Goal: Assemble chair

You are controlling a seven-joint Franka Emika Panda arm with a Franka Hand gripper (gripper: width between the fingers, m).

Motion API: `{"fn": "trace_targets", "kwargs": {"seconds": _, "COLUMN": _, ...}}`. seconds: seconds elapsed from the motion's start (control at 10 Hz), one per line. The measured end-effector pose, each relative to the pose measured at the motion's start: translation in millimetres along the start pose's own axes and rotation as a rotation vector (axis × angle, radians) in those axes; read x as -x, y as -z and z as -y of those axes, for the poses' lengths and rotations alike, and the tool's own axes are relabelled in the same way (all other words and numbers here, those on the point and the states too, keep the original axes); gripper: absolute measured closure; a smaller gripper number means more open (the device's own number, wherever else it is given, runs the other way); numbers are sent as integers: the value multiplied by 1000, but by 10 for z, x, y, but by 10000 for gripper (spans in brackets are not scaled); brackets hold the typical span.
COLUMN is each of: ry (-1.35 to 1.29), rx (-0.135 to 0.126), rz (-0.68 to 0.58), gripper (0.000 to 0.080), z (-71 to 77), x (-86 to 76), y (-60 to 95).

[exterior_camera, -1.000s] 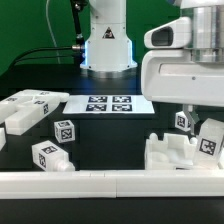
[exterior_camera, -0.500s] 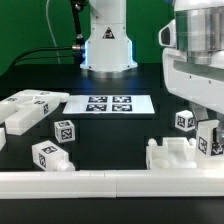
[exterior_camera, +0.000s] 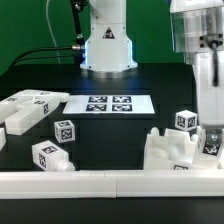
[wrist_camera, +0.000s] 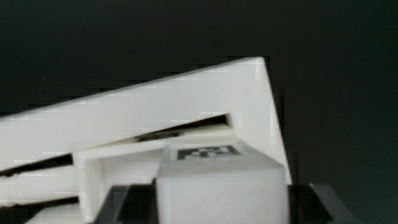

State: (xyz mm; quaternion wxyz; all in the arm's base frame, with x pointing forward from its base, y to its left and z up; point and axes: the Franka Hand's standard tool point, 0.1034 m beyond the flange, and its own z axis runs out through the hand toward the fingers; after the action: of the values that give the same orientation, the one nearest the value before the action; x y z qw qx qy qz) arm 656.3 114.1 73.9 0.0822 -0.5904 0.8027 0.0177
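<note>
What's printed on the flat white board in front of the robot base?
Four black-and-white square tags on the marker board, clearest in the exterior view.

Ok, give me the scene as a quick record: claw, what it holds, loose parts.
claw: shut on a tagged chair piece, exterior view's right
beside it: notched chair block against the border rail
loose parts: flat panel and two tagged blocks, exterior view's left
marker board: centre, before the robot base
</note>
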Motion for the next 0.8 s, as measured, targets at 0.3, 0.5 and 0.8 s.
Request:
{"fn": "trace_targets", "kwargs": {"seconds": 0.3, "ry": 3, "rx": 1, "rz": 0, "gripper": 495, "z": -10, "x": 10, "y": -9}}
{"fn": "trace_targets", "kwargs": {"seconds": 0.5, "ry": 47, "rx": 5, "rz": -1, "gripper": 324, "z": -9, "x": -3, "y": 6}}
{"fn": "trace_targets", "kwargs": {"seconds": 0.8, "ry": 147, "rx": -6, "rz": 11, "gripper": 160, "z": 62, "x": -183, "y": 271}}
